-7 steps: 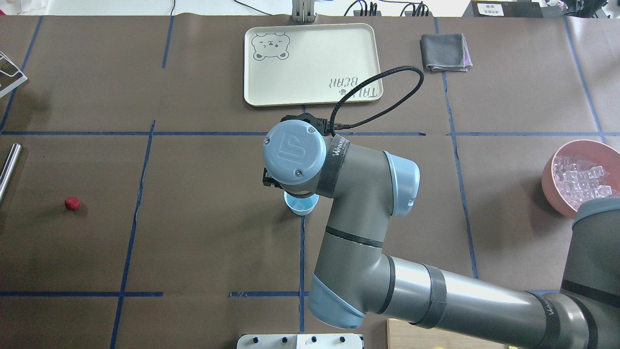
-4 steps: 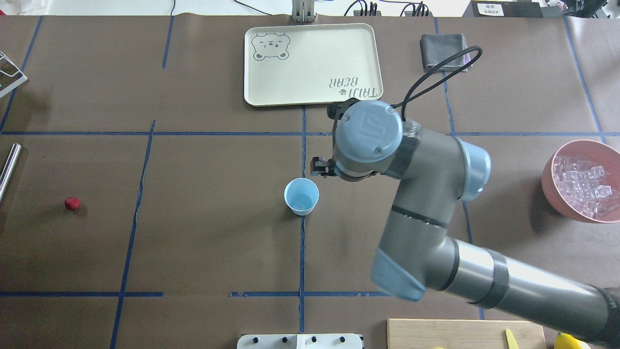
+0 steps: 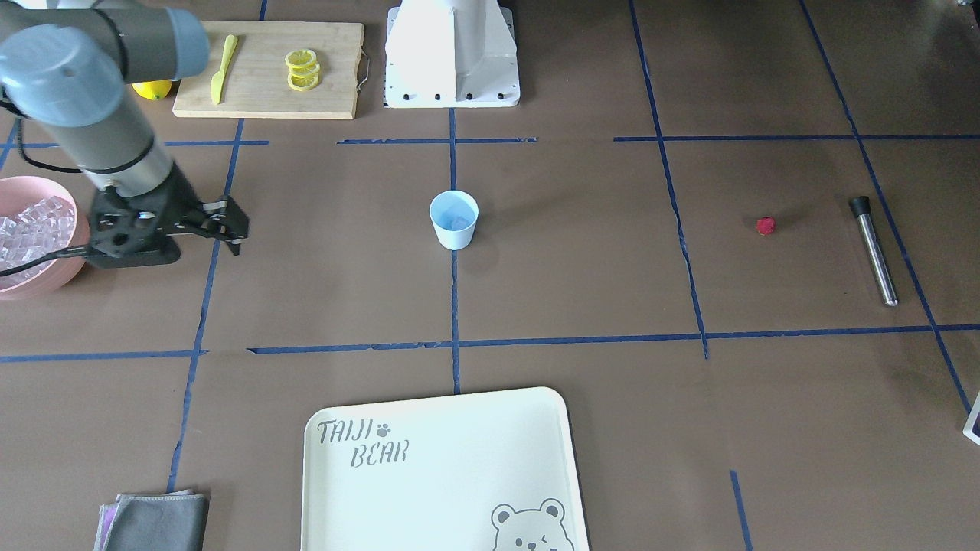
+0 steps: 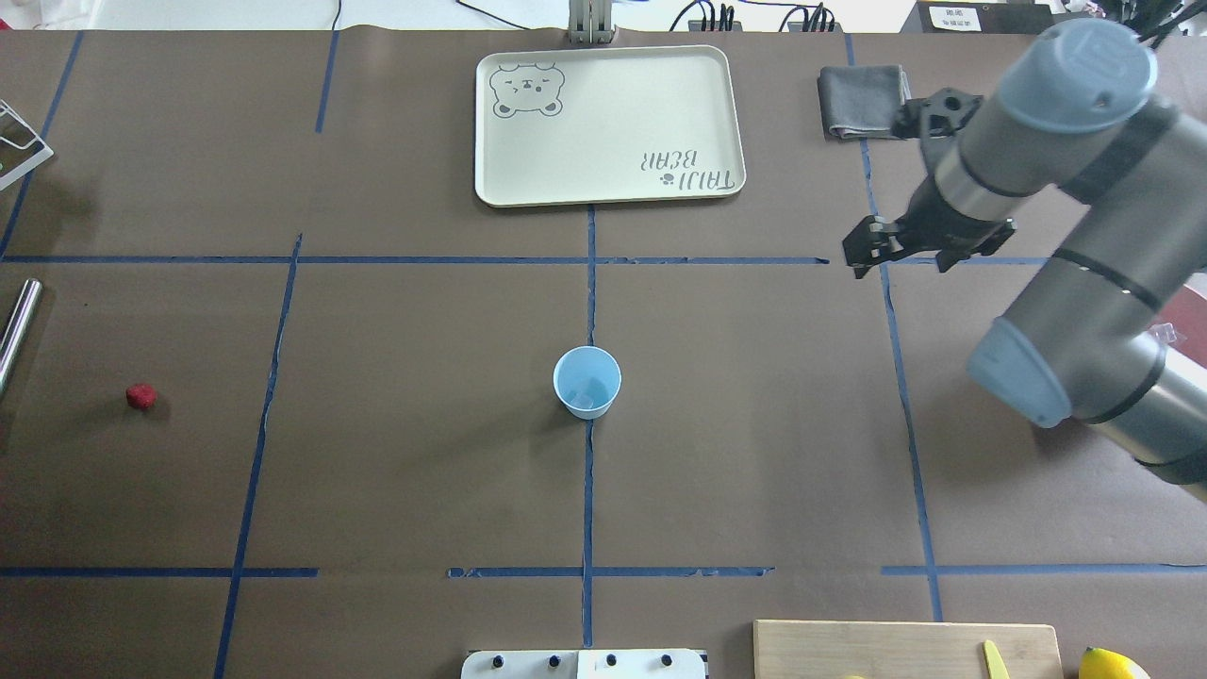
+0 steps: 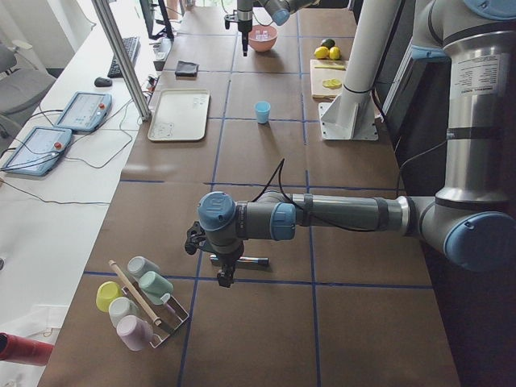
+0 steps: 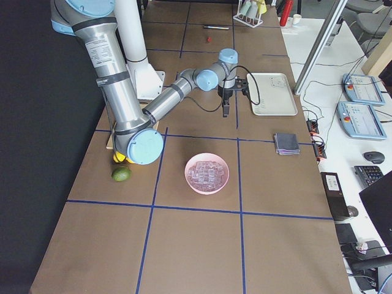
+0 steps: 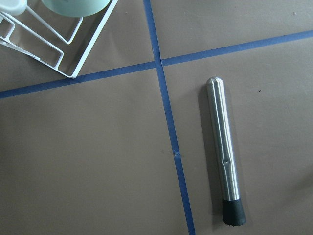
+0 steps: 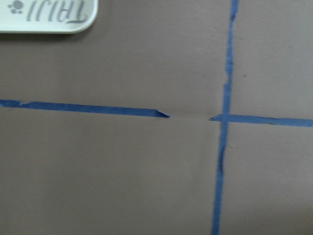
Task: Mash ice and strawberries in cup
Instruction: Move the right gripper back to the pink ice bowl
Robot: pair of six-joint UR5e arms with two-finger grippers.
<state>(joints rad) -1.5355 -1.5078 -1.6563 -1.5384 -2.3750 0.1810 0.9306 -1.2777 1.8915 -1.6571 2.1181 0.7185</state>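
Hidden behind the right arm from overhead, and cut by the frame edge in the front view: most of the pink bowl. Too small and dark to judge apart or together: fingers of the right gripper; cannot tell for the left gripper. Upright at the middle of the bench, mouth up, on a blue tape line: the cup, holding perhaps one cube of ice. Well apart, on the robot's left: the strawberry. No longer over the cup as a second ago: right arm, now near the grey cloth.
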